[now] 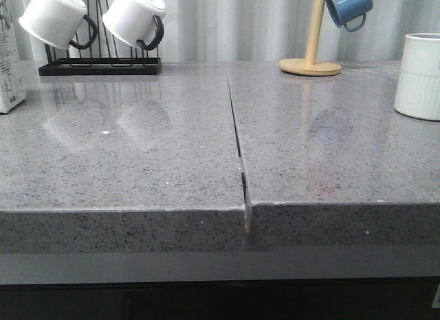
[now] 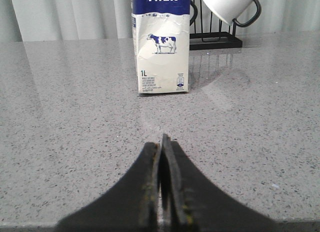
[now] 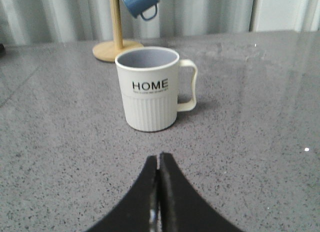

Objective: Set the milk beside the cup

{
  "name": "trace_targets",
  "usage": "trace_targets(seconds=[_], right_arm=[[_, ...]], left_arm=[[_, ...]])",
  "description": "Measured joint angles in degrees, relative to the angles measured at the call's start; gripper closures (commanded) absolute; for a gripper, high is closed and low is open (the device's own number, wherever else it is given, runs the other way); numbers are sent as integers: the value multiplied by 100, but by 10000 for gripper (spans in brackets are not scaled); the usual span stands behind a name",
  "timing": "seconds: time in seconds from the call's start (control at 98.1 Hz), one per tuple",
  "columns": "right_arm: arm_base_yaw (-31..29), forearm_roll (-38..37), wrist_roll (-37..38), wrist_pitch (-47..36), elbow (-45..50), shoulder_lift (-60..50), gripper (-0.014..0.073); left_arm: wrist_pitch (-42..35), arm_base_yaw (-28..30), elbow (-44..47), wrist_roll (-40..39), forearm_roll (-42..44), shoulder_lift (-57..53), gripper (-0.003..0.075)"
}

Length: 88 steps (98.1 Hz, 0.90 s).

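Nearest the robot runs the front edge of the grey speckled table (image 1: 137, 168), with a narrow seam (image 1: 237, 148) splitting its top down the middle; neither arm shows in the front view, but each wrist view shows its own pincer low over the stone – the left gripper (image 2: 162, 142) has its two dark fingers pressed together with nothing between them, and the right gripper (image 3: 159, 159) is likewise closed and empty; ahead of the left gripper, well apart from it, the milk (image 2: 161, 47) stands upright on the table at the far left edge of the front view, its cow picture facing the wrist camera; ahead of the right gripper the cup (image 3: 148, 90) stands upright at the far right side, lettering towards the camera – so milk and cup are well apart, at opposite sides of the table; farther back, behind the milk, a black rack (image 1: 100, 65) holds two white mugs (image 1: 55, 17); at the back right a wooden mug tree (image 1: 313, 51) carries a blue mug (image 1: 349, 7)
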Motion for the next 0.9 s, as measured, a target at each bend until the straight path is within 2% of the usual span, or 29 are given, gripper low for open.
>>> trace_targets(seconds=[0.102, 0.224, 0.296, 0.612, 0.897], right_arm=[[0, 0, 0, -9, -95, 413, 519], [0, 0, 0, -44, -243, 908, 316], [0, 0, 0, -163, -327, 1171, 258], [-55, 0, 0, -1197, -575, 2425, 258], [-777, 0, 0, -2266, -907, 3764, 258]], left_arm=[[0, 0, 0, 0, 0, 0, 741], [0, 0, 0, 0, 0, 0, 741], [0, 0, 0, 0, 0, 0, 741], [0, 0, 0, 0, 0, 0, 741], [0, 0, 0, 0, 0, 0, 741]])
